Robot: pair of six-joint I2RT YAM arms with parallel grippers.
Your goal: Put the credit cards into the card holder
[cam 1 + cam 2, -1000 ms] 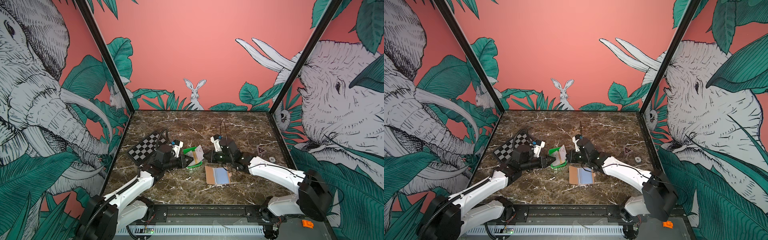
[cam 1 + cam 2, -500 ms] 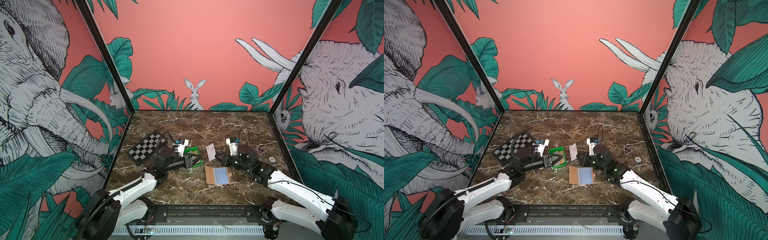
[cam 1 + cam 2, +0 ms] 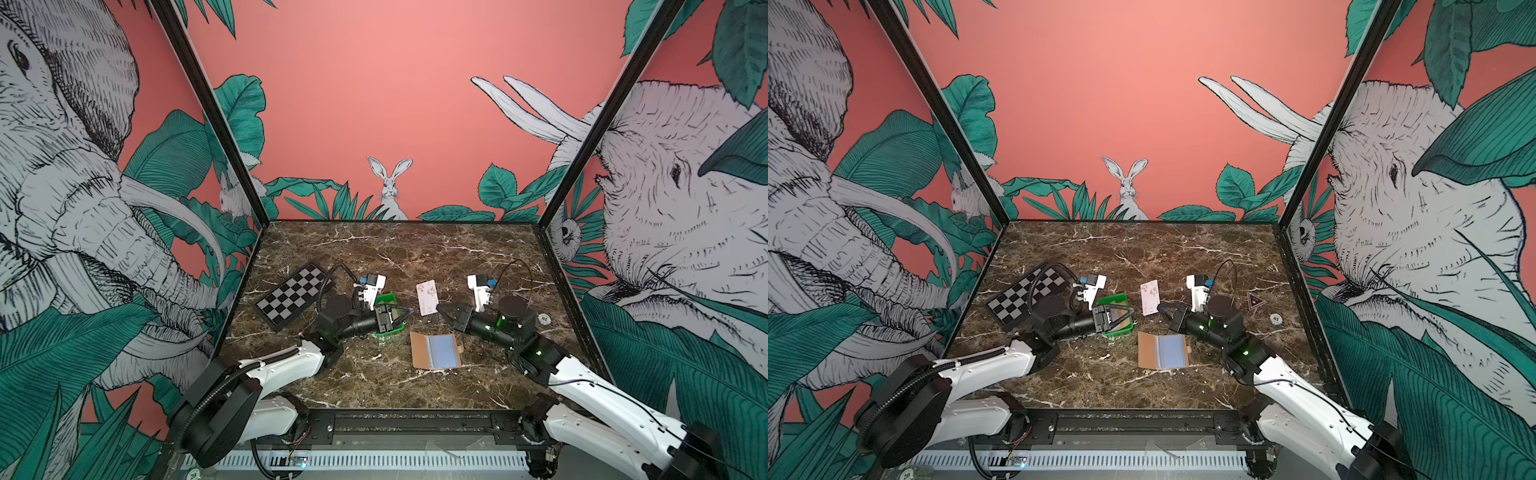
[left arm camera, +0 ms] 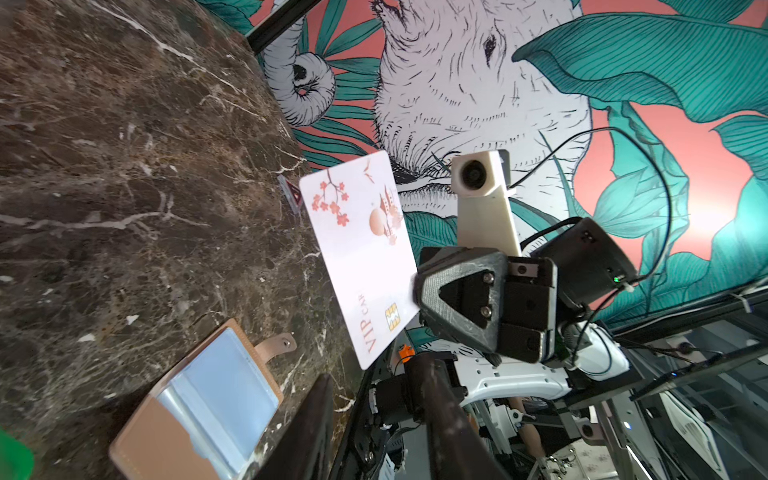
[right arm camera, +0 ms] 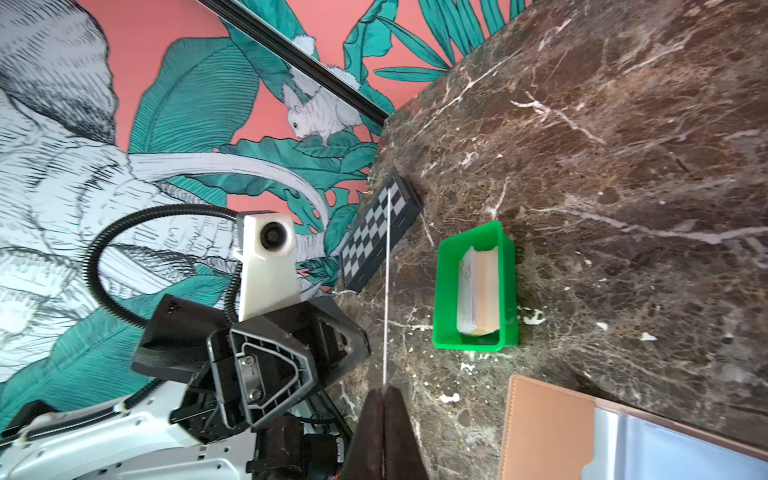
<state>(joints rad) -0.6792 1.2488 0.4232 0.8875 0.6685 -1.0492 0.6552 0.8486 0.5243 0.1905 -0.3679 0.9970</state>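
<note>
Since a second ago the right gripper (image 3: 441,309) has carried a white card (image 3: 427,297) away from the green tray (image 3: 390,299), pinched shut on its edge, above the open card holder (image 3: 435,350) — sleeves apparently empty. Remaining cards (image 5: 478,291) sit in the tray; the left gripper (image 3: 400,316), over it, stands part open, empty. Their count is unclear.

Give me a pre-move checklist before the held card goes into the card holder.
1. Right gripper shut on the VIP card: ok.
2. Card clear of the table, standing on edge: ok.
3. Card holder lying open, blue sleeves up: ok.
4. Left gripper open, empty, over the green tray: ok.
5. Remaining cards stacked in the tray: ok.
6. Which sleeve is free: cannot tell.
</note>
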